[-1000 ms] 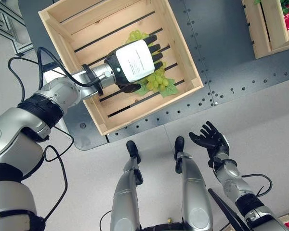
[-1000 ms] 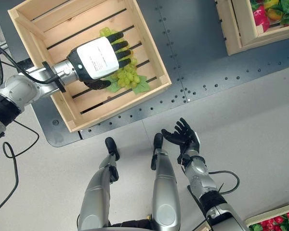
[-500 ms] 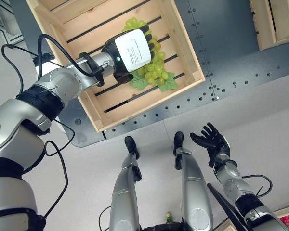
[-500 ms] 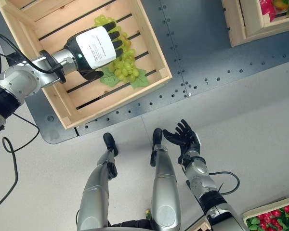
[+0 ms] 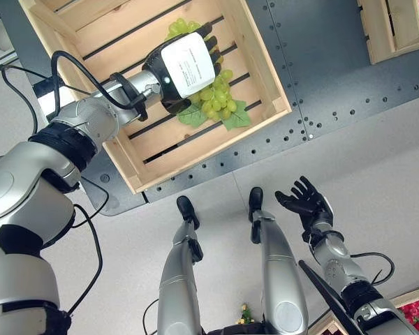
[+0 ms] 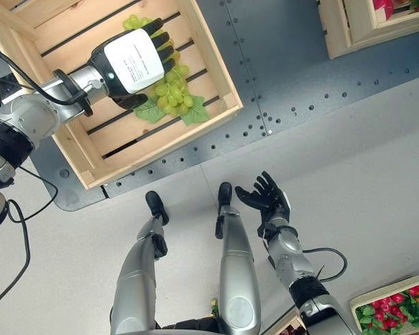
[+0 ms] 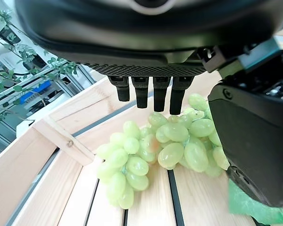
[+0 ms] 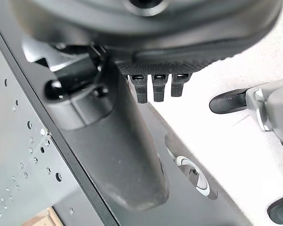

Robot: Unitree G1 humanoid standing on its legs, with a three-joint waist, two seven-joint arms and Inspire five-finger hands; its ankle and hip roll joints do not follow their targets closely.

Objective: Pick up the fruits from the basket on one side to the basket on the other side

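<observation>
**Left hand over the grapes in the slatted crate**

We see the left hand [image 5: 186, 65] reaching into the wooden crate [image 5: 262, 66] on the robot's left, poised just above a bunch of green grapes [image 7: 153, 153]. Its fingers [image 7: 141, 92] are straight and spread, closed on nothing. The grapes lie on the crate's slats with their green leaves [image 5: 236, 119] near the crate's near wall. The right hand [image 6: 267, 201] hangs low over the pale floor, palm inward, fingers relaxed and empty. A second wooden crate [image 6: 339, 33] sits well apart on the right, holding red and green produce.
</observation>
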